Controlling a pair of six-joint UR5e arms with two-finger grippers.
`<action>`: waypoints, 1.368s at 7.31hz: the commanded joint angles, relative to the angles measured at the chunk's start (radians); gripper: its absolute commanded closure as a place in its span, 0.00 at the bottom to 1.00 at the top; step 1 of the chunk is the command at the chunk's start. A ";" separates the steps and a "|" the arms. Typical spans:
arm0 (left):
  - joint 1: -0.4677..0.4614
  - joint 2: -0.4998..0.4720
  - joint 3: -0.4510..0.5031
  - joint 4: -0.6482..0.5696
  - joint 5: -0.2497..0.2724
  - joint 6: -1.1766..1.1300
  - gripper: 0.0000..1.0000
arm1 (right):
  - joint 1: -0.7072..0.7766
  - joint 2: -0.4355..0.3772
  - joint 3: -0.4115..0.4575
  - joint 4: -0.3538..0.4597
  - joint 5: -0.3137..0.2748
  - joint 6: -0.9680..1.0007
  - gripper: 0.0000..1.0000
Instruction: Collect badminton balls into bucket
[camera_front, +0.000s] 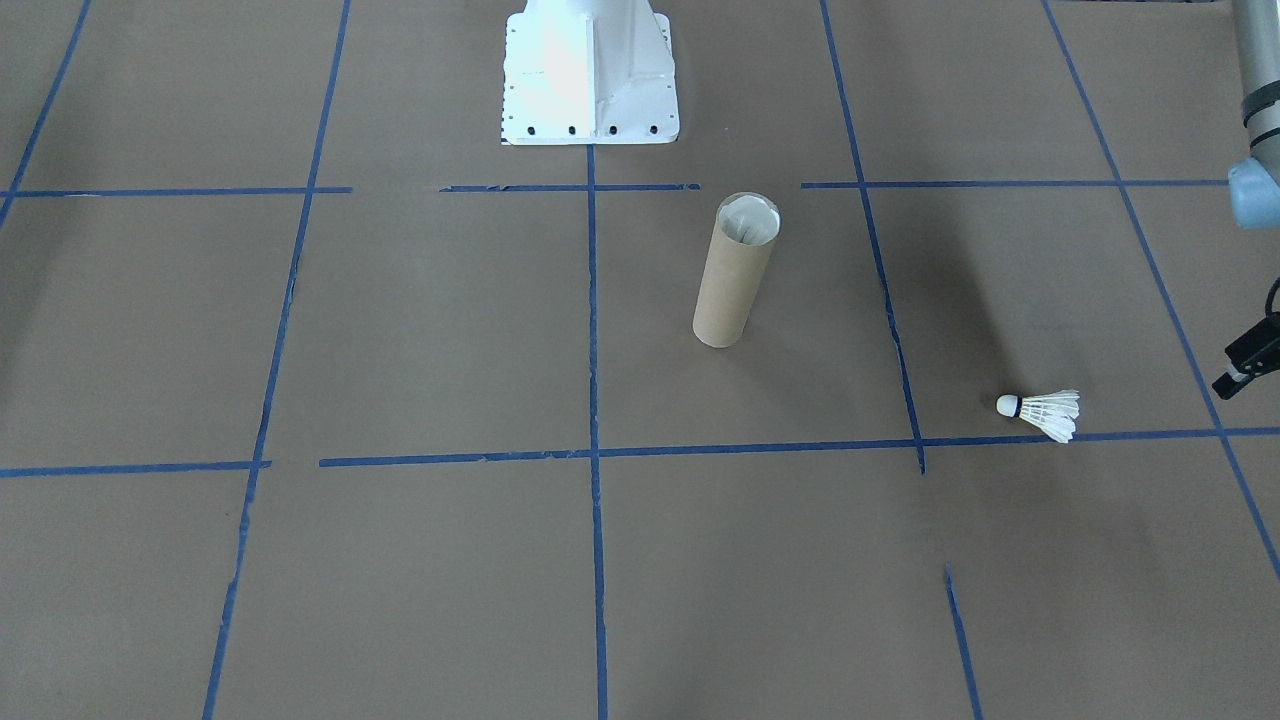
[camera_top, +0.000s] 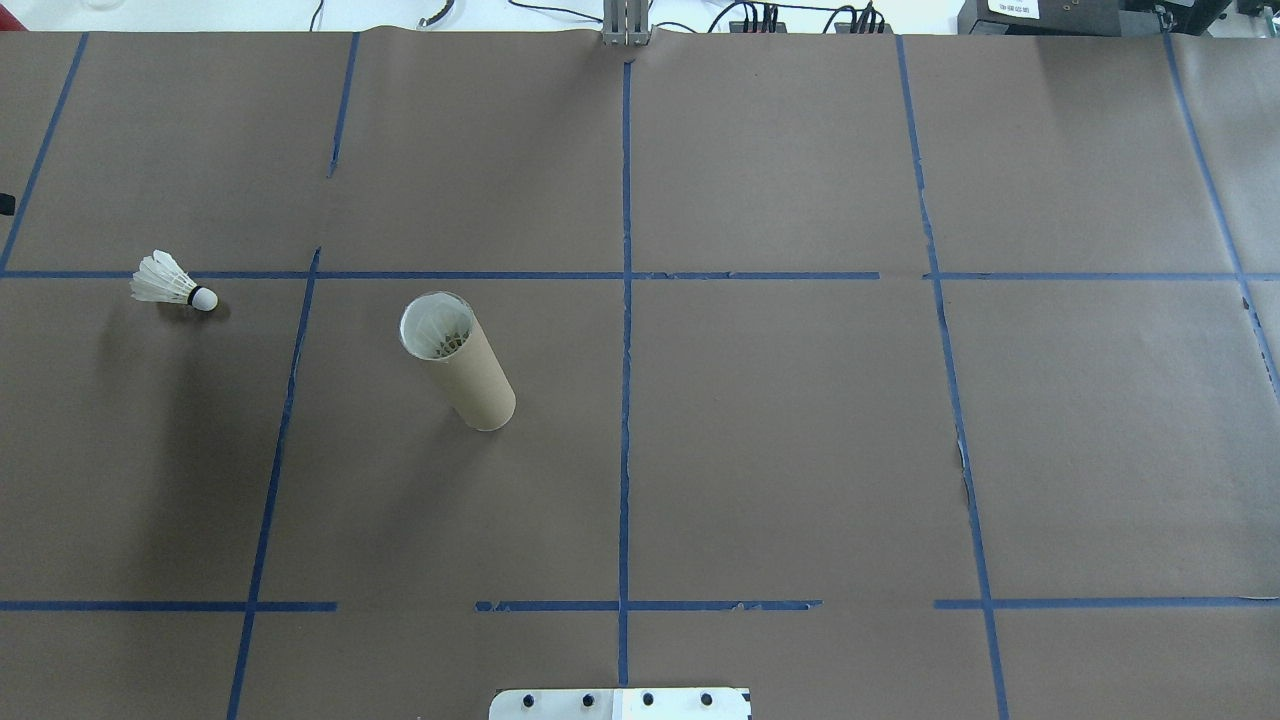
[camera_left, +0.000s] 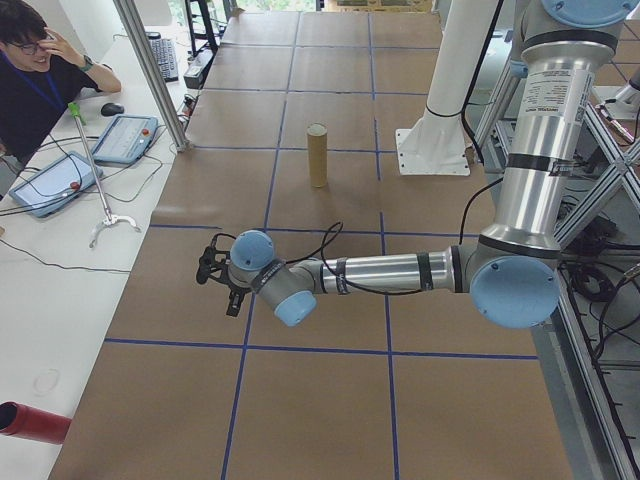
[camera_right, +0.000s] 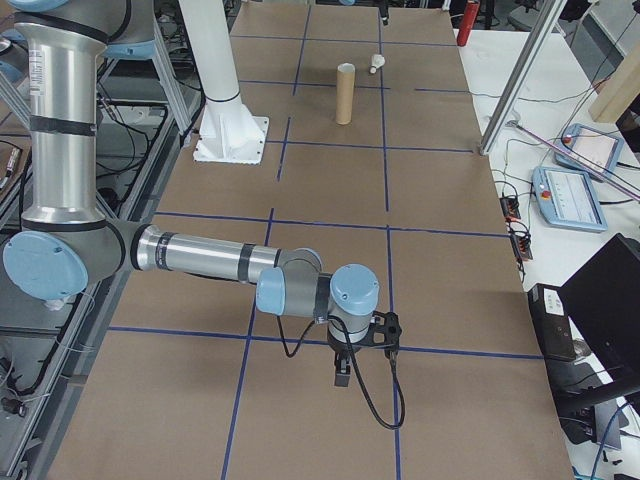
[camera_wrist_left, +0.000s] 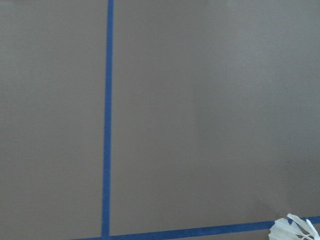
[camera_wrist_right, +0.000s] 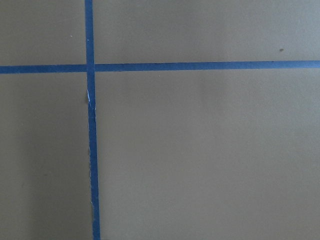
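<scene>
1. Nearest you in the exterior left view, the left gripper (camera_left: 215, 280) hung low over the table (camera_top: 800, 450), at the end of a forearm held level. You could not tell from this view how far apart its fingers stood. It touched nothing that showed.
2. In the exterior front-facing view only a black part of that gripper entered at the right edge, and its opening stayed unreadable there too.
3. Nearest you in the exterior right view, the right gripper (camera_right: 345, 370) pointed down over a blue tape line (camera_right: 300, 340). Its opening could not be told either, and nothing showed between its fingers.
4. The right wrist view gave you only brown paper and crossing tape. The left wrist view caught the feather tips of the loose shuttlecock (camera_wrist_left: 295, 230) at its lower right corner.
5. That shuttlecock (camera_top: 172, 283) lay on its side near the table's left end. Its skirt crossed a tape line and its cork pointed toward the bucket (camera_top: 465, 370).
6. The bucket stood upright, well apart from the shuttlecock, with bare paper all round it.
7. The overhead and exterior front-facing views let you look into the tube's mouth, where feathers (camera_top: 442, 335) showed against the white inside.
8. Farther on stood the white robot base (camera_front: 590, 70); beyond the table edge, a seated person (camera_left: 40, 90).
</scene>
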 joint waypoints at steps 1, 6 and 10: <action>0.073 -0.018 0.017 -0.131 -0.061 -0.005 0.00 | 0.000 0.000 0.000 0.000 0.001 0.000 0.00; 0.136 -0.116 0.135 -0.150 -0.124 0.166 0.00 | 0.000 0.000 0.000 0.000 -0.001 0.000 0.00; 0.148 -0.119 0.206 -0.148 -0.173 0.164 0.00 | 0.000 0.000 0.000 0.000 -0.001 0.000 0.00</action>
